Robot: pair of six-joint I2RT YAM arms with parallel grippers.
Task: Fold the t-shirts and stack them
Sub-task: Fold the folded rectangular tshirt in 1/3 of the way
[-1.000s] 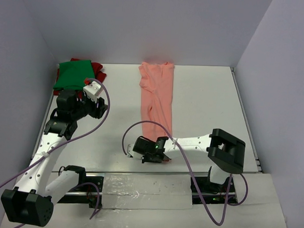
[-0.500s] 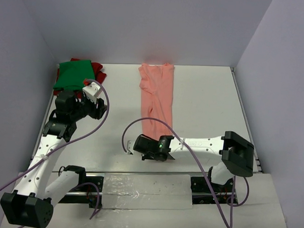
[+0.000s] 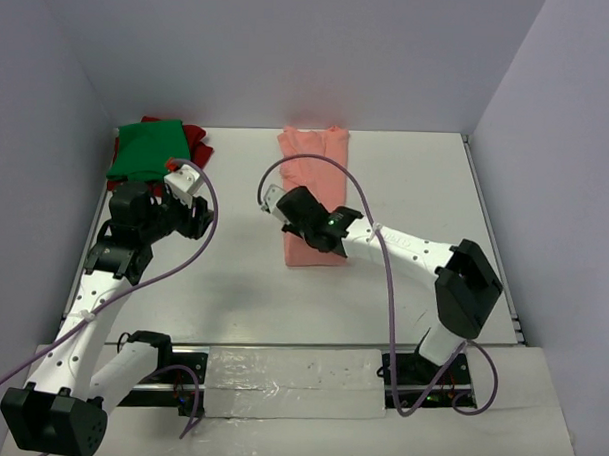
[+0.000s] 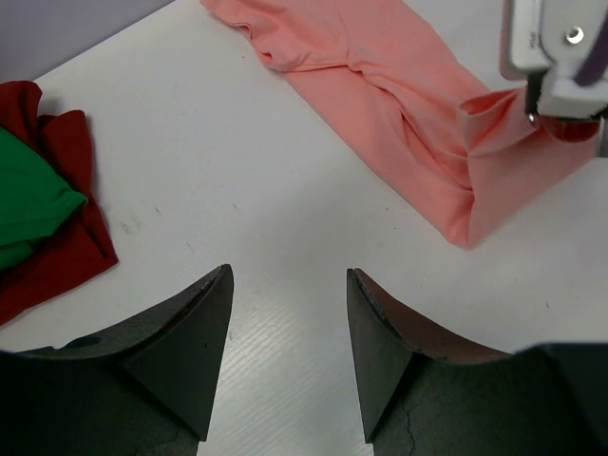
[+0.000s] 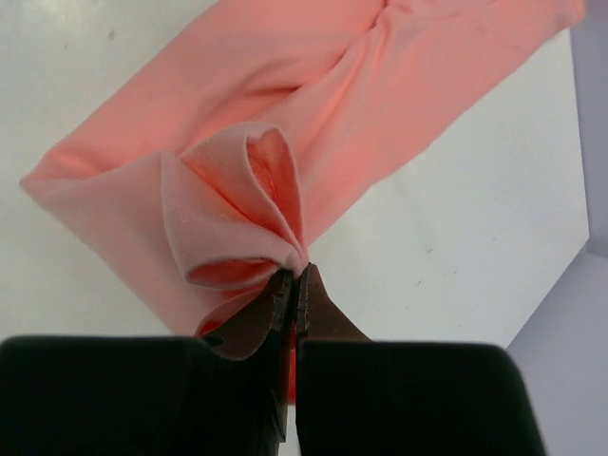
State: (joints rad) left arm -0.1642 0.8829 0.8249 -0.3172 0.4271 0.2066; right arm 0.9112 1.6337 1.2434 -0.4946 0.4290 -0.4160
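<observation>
Lengthwise, the salmon-pink t-shirt [image 3: 312,163] lies as a narrow strip down the middle of the table [image 3: 406,192], collar end towards the back wall. Its near end is doubled up over itself, so a soft fold forms the edge nearest the arms. That doubled end is held by the right gripper [image 3: 290,210], whose jaws are pinched tight on a bunched pleat of the hem, as the right wrist view shows [image 5: 296,280]. The grip sits above the strip, probably so that the hem can be carried over the body of the shirt and the strip halved. The left gripper [image 3: 193,216] hangs over bare table to the left with its jaws apart and nothing between them [image 4: 288,274], seemingly kept out of the way of the fold. Behind it, in the far left corner, the green t-shirt [image 3: 147,147] lies on top of the dark red t-shirt [image 3: 196,139], which shows at its right edge. No bin, tray or basket is in view, so that corner pile looks like the collecting place, well apart from the pink shirt.
</observation>
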